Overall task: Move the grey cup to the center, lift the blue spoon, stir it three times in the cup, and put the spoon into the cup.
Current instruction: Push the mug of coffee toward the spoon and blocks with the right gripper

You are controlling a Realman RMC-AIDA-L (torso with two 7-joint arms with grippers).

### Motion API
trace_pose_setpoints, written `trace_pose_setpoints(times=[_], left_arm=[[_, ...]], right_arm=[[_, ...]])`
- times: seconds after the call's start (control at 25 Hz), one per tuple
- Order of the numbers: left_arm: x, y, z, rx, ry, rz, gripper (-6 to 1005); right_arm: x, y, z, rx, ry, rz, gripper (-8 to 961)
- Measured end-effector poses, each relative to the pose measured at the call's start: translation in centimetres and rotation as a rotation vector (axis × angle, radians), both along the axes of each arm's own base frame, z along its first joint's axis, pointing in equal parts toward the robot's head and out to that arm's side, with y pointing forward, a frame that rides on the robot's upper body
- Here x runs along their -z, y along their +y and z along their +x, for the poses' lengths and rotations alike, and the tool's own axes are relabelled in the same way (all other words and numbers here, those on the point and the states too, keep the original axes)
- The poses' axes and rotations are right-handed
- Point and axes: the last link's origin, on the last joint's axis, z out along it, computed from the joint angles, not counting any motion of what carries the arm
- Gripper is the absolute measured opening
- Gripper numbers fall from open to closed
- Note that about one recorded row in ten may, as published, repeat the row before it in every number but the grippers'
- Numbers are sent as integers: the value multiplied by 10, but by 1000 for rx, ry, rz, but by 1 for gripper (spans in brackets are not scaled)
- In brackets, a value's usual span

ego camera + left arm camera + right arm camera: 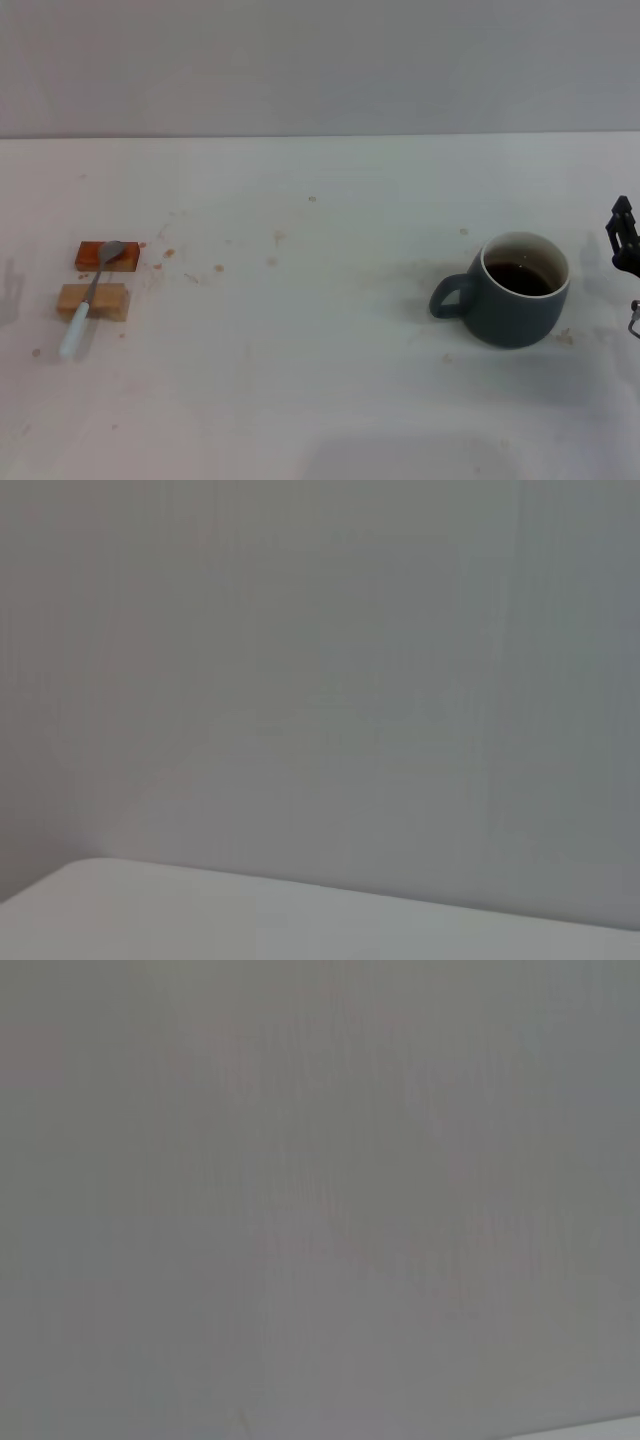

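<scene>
The grey cup (pixel 516 290) stands on the right side of the white table (pixel 320 400), its handle pointing left, with dark liquid inside. The blue spoon (pixel 89 298) lies at the far left across an orange block (pixel 107 256) and a tan block (pixel 93 301), its metal bowl on the orange block and its pale handle pointing toward the front. My right gripper (pixel 626 245) shows only as a dark part at the right edge, right of the cup and apart from it. My left gripper is out of view. Both wrist views show only the wall and the table's edge.
Small brown stains dot the table between the blocks and the cup. A grey wall (pixel 320 60) runs behind the table's far edge.
</scene>
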Motion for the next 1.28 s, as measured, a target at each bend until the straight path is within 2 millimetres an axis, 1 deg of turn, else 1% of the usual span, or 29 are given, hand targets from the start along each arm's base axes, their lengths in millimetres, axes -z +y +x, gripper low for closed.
trace_pose_setpoints(times=[0.24,0.4,0.6,0.84,1.0,1.16,1.28], left_arm=[[-1,1,0,0,-1,5,701],[-1,1,0,-3,0,6,701],[-1,1,-1,-4,0,6,700],[-4,1,-1,-6,1,17,699],[-4,1,-1,-6,1,17,699],[-6,1,-2,-8,-1,29,698],[-7,1,-2,-9,-1,33,698]], right_arm=[[2,-3,3,15,7,-12,520],[10,-9,9,38,54,-57,519],[15,-15,16,59,90,-91,325],[20,-19,15,48,82,-120,192],[23,-18,9,23,79,-132,104],[25,-17,6,9,76,-138,57],[28,-14,0,-16,73,-156,33]])
